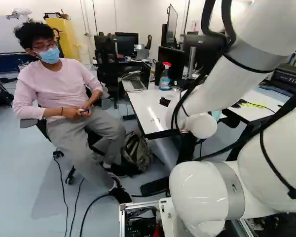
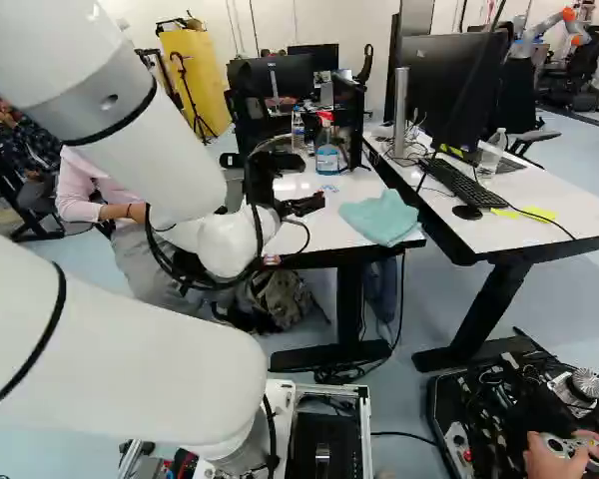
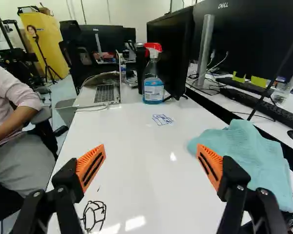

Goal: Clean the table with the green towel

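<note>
In the right base view my gripper reaches over the white table, left of the crumpled green towel, which lies at the table's near right corner. The wrist view shows the gripper open, nothing between its orange pads. The towel lies beside and partly beyond one finger; I cannot tell whether they touch. Dark marker drawings mark the table: one near the other finger, a blue one farther ahead.
A spray bottle, a laptop and a monitor stand at the table's far end. A seated person is close to its left side. Across a gap, a second table holds a keyboard and mouse.
</note>
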### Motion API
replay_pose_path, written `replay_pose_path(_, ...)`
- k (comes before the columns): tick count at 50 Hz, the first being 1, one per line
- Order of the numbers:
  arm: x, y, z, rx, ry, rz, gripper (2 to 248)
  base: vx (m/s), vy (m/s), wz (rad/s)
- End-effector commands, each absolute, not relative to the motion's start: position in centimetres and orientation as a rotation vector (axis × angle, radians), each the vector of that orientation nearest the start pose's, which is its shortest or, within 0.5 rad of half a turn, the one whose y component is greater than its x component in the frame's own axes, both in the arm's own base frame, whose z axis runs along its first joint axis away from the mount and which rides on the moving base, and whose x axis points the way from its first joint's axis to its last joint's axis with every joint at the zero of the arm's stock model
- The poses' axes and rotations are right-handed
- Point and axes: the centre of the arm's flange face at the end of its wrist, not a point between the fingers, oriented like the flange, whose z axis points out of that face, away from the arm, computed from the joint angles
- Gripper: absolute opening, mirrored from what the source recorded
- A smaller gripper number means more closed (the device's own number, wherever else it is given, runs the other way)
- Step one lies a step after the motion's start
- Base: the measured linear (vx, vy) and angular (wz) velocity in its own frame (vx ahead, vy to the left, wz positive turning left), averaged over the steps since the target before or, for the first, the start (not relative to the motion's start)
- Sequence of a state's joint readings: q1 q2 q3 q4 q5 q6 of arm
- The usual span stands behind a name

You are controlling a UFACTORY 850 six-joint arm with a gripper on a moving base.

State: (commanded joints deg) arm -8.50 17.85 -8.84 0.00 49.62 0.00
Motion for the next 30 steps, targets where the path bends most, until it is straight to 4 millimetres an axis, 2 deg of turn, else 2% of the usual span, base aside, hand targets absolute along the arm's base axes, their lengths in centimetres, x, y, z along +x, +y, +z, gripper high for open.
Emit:
replay_pose_path(15,30.0,-6.3,40.1,-2.592,0.268,-1.968,247,0.0,0.0,0.0)
replay_pose_path(30,30.5,-8.2,41.1,-2.613,0.344,-1.986,247,0.0,0.0,0.0)
